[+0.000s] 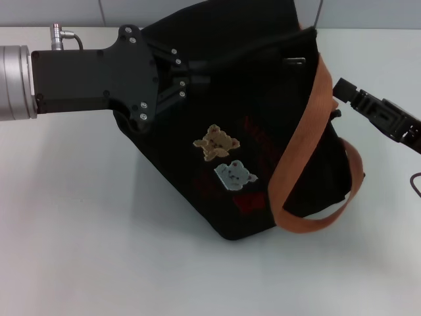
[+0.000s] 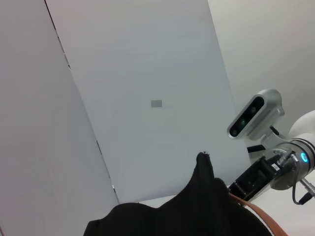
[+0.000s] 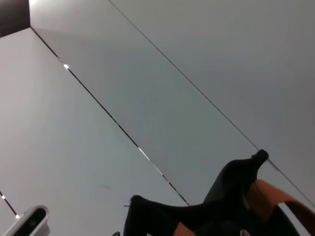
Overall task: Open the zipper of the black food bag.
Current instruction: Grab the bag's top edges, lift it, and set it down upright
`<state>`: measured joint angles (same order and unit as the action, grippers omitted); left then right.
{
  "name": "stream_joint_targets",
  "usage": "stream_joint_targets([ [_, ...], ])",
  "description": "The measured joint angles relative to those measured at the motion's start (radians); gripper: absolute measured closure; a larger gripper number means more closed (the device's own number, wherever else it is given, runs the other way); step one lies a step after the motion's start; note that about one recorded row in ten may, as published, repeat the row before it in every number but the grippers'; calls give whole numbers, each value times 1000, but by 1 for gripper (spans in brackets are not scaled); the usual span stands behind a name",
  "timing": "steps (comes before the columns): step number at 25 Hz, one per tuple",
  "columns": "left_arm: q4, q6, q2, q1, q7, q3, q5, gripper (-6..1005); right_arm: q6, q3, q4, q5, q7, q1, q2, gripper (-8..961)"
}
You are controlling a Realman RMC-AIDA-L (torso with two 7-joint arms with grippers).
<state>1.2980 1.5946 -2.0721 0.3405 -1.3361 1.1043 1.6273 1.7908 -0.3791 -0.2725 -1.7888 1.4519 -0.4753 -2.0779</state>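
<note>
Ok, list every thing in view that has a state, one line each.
bag: on the table, tilted, top edge pulled up toward the left gripper.
zipper: cannot tell if open; pull not clearly visible.
strap: hanging loose across the bag's front.
left gripper: at the bag's top left edge, fingers on the fabric.
right gripper: beside the bag's right side, near the strap.

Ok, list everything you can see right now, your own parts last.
black food bag: one, black, tilted on the table centre.
strap handle: one, orange-brown, across the bag's front and looping off its right side.
bear patches: two, tan and white, on the bag's front.
table: one, white.
left gripper: one, black, at the bag's upper left edge.
right gripper: one, black, at the bag's right side by the strap.
</note>
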Motion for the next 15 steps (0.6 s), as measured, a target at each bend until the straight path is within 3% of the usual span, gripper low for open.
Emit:
stream_joint_targets([
  [4,-1,0,0,0,0,0,-1,921,-13,20,-7,1,-116,12,0,895],
  [8,-4,1,-1,5,0,0,-1,921,-20,64,17,9,-483,24,-4,856],
  [15,-6,0,-3,12,0,3,-3,921,-78,65,104,12,-884,23,-7,758],
])
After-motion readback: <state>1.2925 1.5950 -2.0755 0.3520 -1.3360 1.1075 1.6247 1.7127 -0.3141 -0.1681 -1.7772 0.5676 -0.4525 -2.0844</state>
